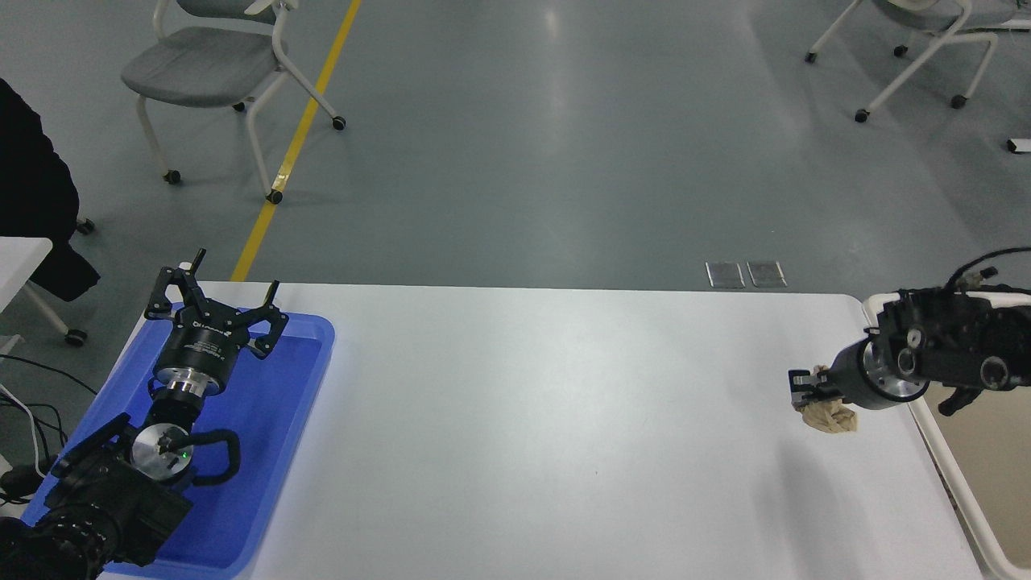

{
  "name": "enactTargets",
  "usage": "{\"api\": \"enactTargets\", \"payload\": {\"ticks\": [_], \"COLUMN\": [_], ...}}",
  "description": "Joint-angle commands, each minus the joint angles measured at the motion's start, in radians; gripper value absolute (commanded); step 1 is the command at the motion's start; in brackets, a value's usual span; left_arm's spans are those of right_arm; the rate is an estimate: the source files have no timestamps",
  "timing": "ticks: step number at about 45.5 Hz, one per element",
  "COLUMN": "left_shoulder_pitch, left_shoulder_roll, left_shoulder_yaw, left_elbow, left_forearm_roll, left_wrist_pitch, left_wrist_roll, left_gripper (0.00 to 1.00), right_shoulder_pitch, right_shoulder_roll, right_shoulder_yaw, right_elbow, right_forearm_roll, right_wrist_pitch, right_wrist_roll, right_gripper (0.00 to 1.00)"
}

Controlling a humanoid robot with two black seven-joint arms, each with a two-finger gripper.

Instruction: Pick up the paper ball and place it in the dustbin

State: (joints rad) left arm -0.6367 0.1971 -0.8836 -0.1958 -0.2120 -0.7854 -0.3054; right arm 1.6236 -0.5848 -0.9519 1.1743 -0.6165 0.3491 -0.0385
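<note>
Item: paper ball — crumpled tan wad, clamped in our right gripper, hanging clear above the table near the dustbin. We judge it light, soft, crushable — grip mid-bulk. Left gripper parked, jaws apart.

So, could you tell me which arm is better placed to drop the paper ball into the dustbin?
The right. The right gripper already holds the paper ball just beside the dustbin at the table's right edge. The left gripper is parked over the blue tray at the far left.
</note>
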Motion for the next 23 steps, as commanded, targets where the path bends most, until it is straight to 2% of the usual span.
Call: {"api": "enactTargets", "payload": {"ticks": [1,12,23], "left_shoulder_pitch": [0.0,0.002,0.002], "left_shoulder_roll": [0.001,0.002,0.002], "left_shoulder_yaw": [0.0,0.0,-0.002], "left_elbow": [-0.002,0.001,0.001], "left_forearm_roll": [0.0,0.0,0.0], "left_wrist_pitch": [0.0,0.0,0.0], "left_wrist_roll": [0.0,0.0,0.0], "left_gripper": [1.0,1.0,1.0], "right_shoulder_pitch": [0.407,0.602,0.665], "right_shoulder_roll": [-0.027,-0.012,-0.013], "right_shoulder_yaw": [-0.212,-0.28,-0.3], "right_elbow": [0.225,0.315,0.321], "right_forearm_roll": [0.067,0.072,0.07], "right_wrist_pitch": [0.077,0.14,0.191], "right_wrist_roll": [-0.001,-0.003,-0.006], "right_gripper": [0.0,0.0,0.0]}}
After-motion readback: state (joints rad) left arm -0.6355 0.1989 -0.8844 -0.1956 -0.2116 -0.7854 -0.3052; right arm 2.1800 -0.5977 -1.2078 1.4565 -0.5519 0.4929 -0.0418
